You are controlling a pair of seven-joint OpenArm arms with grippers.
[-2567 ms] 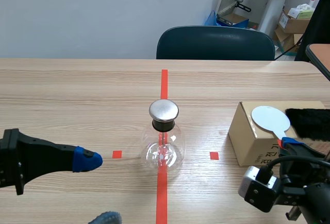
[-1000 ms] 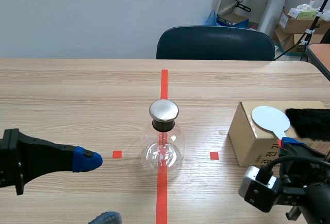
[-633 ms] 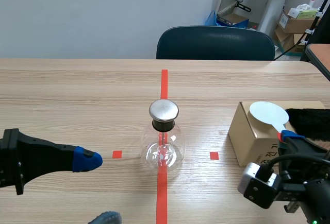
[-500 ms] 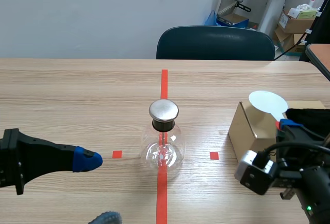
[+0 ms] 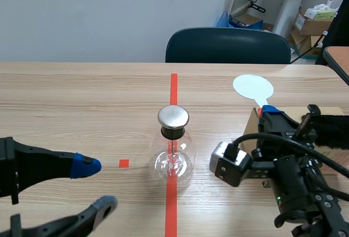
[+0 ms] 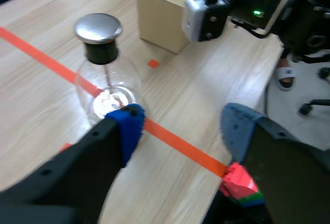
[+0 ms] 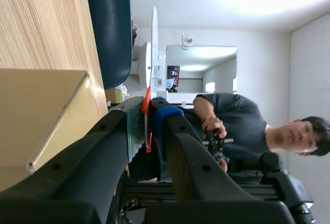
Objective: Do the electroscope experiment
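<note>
Your electroscope (image 5: 173,150), a round clear-glass flask with a black neck and a flat brushed-metal cap (image 5: 173,116), stands on the red tape line at mid-table. To its right, your right gripper (image 5: 271,114) is clamped on the red handle of a thin white disc paddle (image 5: 253,86), held in the air by the tan cardboard box (image 6: 160,18). Your left gripper (image 6: 180,126) sits near the flask, blue-padded fingers about half open.

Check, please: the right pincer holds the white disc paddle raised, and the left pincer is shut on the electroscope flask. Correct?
No. The left wrist view shows the left pincer open, not gripping the electroscope flask. The right pincer does hold the white disc paddle raised.
</note>
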